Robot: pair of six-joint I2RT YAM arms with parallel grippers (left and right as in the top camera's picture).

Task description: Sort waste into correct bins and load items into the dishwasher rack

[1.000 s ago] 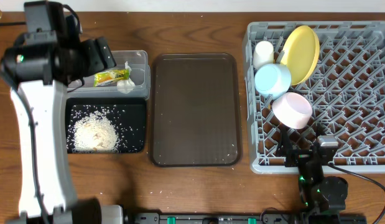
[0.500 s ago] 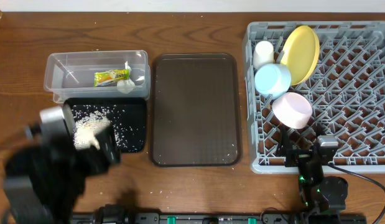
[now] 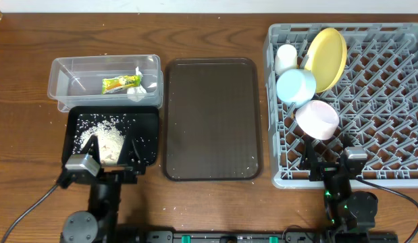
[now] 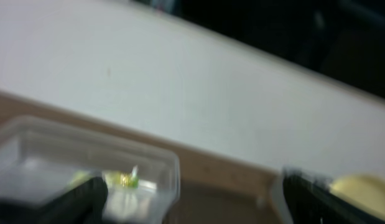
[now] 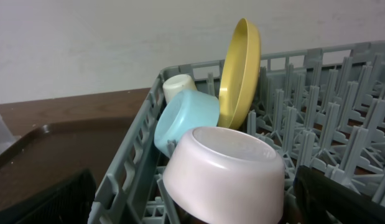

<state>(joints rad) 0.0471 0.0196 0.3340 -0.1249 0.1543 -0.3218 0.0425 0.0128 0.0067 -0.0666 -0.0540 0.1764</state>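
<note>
The clear tub (image 3: 67,67) holds the green-and-yellow wrapper (image 3: 121,83) and the white tissue (image 3: 136,91). The black tray (image 3: 149,121) holds white rice scraps (image 3: 104,138). The grey rack (image 3: 391,101) holds the yellow plate (image 3: 327,57), white cup (image 3: 285,57), light blue bowl (image 3: 296,86) and pinkish bowl (image 3: 317,118). My left gripper (image 3: 114,156) is open and empty at the black tray's front edge. My right gripper (image 3: 328,160) is open and empty at the rack's front edge, short of the pinkish bowl (image 5: 223,168). The chopsticks are out of view.
The brown serving tray (image 3: 212,121) lies between the bins and the rack, with a few rice grains near its front right corner. The left wrist view is blurred and shows the clear tub (image 4: 86,162) and the plate (image 4: 360,186).
My left arm has swung from above the clear tub at the back left down to the table's front edge. The right arm has not moved.
</note>
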